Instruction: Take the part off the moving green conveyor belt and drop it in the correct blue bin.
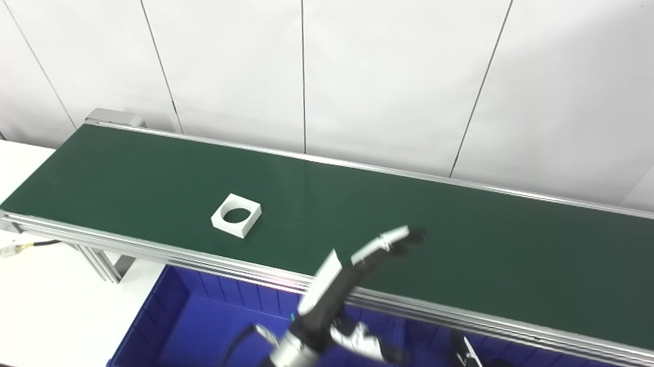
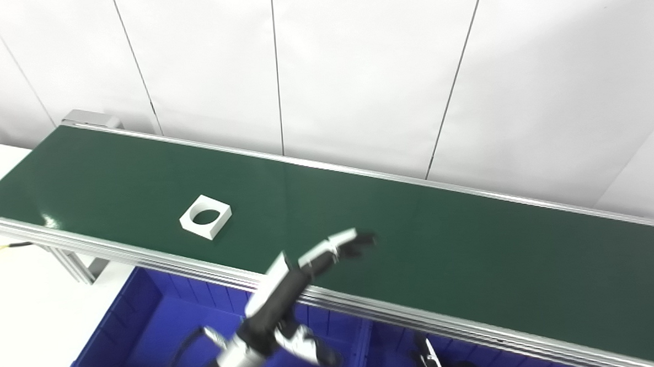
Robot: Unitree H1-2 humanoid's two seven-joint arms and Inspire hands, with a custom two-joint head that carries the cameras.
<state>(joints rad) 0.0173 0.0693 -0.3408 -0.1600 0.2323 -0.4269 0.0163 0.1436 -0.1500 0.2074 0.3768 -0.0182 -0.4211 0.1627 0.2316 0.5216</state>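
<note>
Reaching out over the near rail of the green conveyor belt, my left hand hangs above the belt surface with its fingers extended and spread from the thumb; it holds nothing. The part, a white square block with a round hole through it, lies flat on the belt, well apart from my hand and toward the belt's left end. Nothing touches it.

Of my right hand only a dark sliver shows at the bottom edge; whether it is spread or closed I cannot tell.

Assessment: the step in hand is the approach, with the grasp not yet begun. Belt direction cannot be read from a single moment, so I judge it best to aim where the part will be, not where it lies.

Recommended practice:
- keep the hand spread wide until it stands directly over the block;
- descend with fingers on one outer wall and thumb on the opposite wall, not into the hole;
- close firmly, since the flat-lying block offers little height.

The blue bin sits below the near rail, with a second compartment to its right. Which is correct I cannot tell.
</note>
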